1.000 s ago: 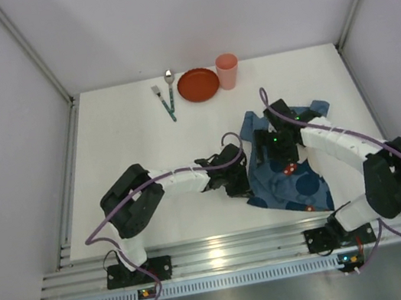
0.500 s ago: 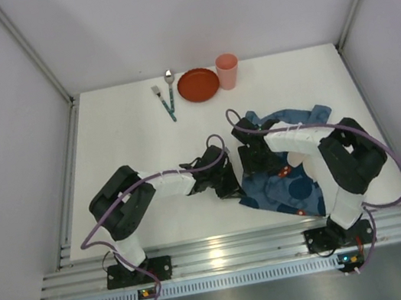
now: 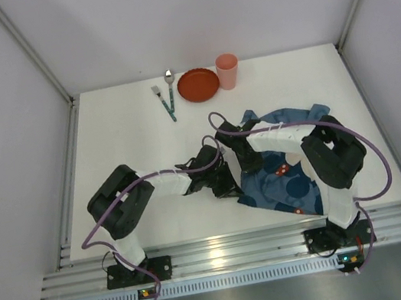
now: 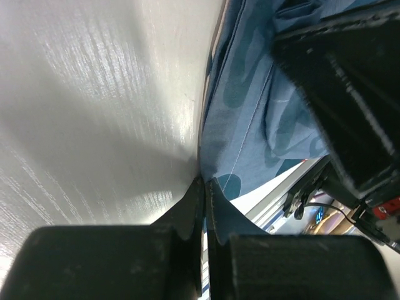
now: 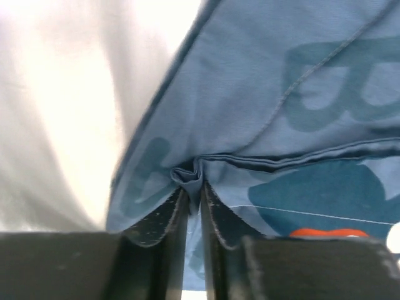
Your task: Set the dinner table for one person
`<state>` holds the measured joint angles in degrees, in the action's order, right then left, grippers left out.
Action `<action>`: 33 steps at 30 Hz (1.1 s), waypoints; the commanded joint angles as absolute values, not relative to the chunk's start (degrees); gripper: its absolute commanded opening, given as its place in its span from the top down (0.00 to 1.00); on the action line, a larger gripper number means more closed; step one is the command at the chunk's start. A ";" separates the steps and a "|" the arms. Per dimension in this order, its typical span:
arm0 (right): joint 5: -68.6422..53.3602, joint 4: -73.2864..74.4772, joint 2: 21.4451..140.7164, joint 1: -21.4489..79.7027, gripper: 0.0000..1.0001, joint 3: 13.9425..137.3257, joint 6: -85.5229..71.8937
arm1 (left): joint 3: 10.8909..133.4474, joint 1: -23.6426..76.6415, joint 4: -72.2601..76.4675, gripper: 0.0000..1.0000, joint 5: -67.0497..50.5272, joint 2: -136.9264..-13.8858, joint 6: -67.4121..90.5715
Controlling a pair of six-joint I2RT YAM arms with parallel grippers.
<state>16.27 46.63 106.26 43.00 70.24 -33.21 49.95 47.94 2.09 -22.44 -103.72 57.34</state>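
The white dinner table carries a rumpled blue letter-printed cloth mat at its near right. My left gripper is shut on the mat's left edge; in the left wrist view the fingertips pinch the blue hem. Just right of it, my right gripper is closing on a bunched fold of the same mat. The right wrist view shows that fold squeezed between the right gripper's tips, with the cloth spreading beyond them.
At the table's far edge stand a red plate and a pink cup, with a fork and a spoon to their left. White walls close in the left, right and back. The right arm's black body looms close to my left gripper.
My right gripper has come down slightly left onto the mat and is closing on a fold near its left side. The left gripper kept its grip and drifted slightly left, dragging the mat.
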 commanded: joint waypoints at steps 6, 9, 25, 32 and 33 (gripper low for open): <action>23.64 53.34 102.05 43.77 1.00 76.28 -32.96 | 47.64 46.32 -0.88 1.00 -20.92 -103.97 55.55; 24.78 56.41 99.86 43.07 1.00 79.53 -32.78 | 48.25 45.97 -2.10 1.00 -20.74 -103.80 54.94; 8.97 67.48 105.80 10.73 1.00 123.88 -25.22 | 71.16 16.63 -29.83 1.00 -20.48 -92.53 45.62; 5.81 64.46 85.78 6.50 1.00 103.16 -31.37 | 78.86 8.36 -46.74 1.00 -10.82 -82.91 40.60; 4.76 63.03 81.52 6.50 1.00 96.66 -32.16 | 73.79 7.91 -47.54 1.00 -9.07 -80.01 40.87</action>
<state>8.54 61.78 95.83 6.96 109.82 -29.19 79.90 9.23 -34.15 -13.96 -87.66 42.87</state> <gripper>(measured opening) 0.010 0.020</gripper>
